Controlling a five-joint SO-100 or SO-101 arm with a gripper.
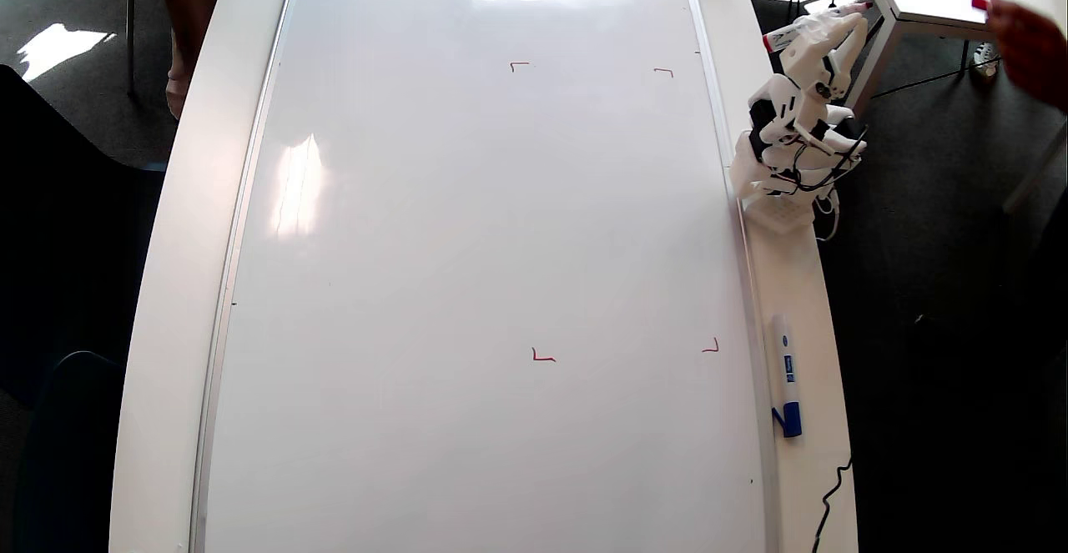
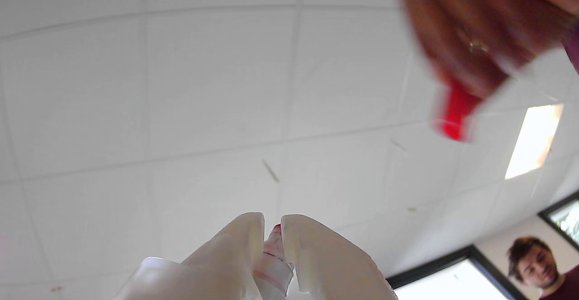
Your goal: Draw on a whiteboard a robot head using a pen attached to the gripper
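Whiteboard (image 1: 467, 228) bare inside your corner marks; gripper (image 2: 272, 224) clamps pen (image 2: 272, 264), parked off its edge—whole head undrawn.

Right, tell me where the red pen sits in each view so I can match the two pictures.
Overhead view: the pen lies at the upper right, off the whiteboard's right edge, held in the pincer.
Wrist view: the pen pokes up at bottom centre, clamped between the two white fingers, against the ceiling.
Shared landmark: the hand holding a red cap, right of the pen in both views.
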